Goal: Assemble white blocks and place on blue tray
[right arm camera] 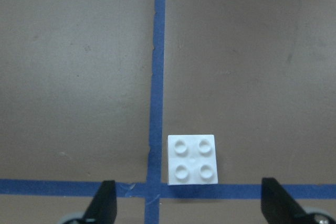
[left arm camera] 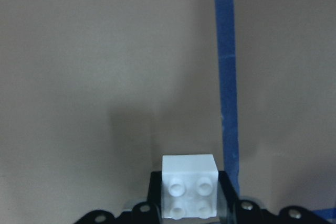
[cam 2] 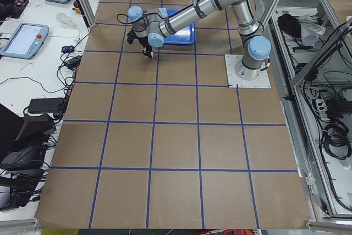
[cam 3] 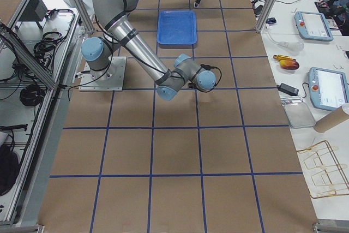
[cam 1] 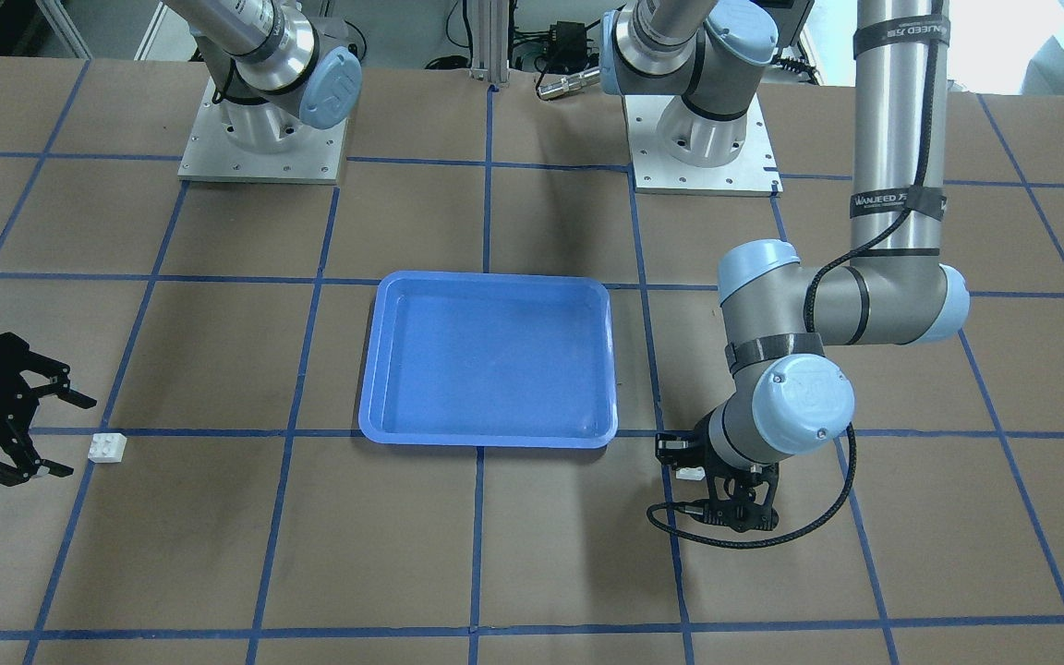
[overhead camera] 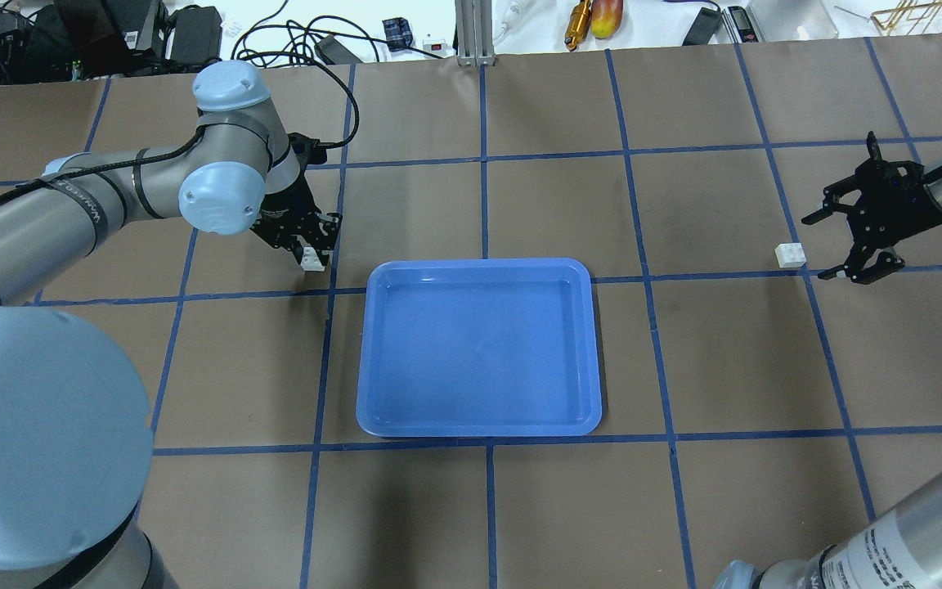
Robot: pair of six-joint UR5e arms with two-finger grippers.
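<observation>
The blue tray (overhead camera: 374,352) lies in the middle of the table, with nothing in it; it also shows in the front view (cam 1: 373,369). My left gripper (overhead camera: 308,245) is shut on one white block (overhead camera: 313,261) just off the tray's far left corner, low over the table. The left wrist view shows this block (left arm camera: 189,184) between the jaws, studs up. The other white block (overhead camera: 790,255) lies on the table at the far right, beside a blue tape line. My right gripper (overhead camera: 816,249) is open just beside it; in the right wrist view the block (right arm camera: 191,159) lies ahead of the open fingers (right arm camera: 103,204).
The table is brown, with a grid of blue tape lines (overhead camera: 484,213). Both arm bases (cam 1: 261,139) stand at the robot's edge. Cables and tools lie beyond the far edge (overhead camera: 585,16).
</observation>
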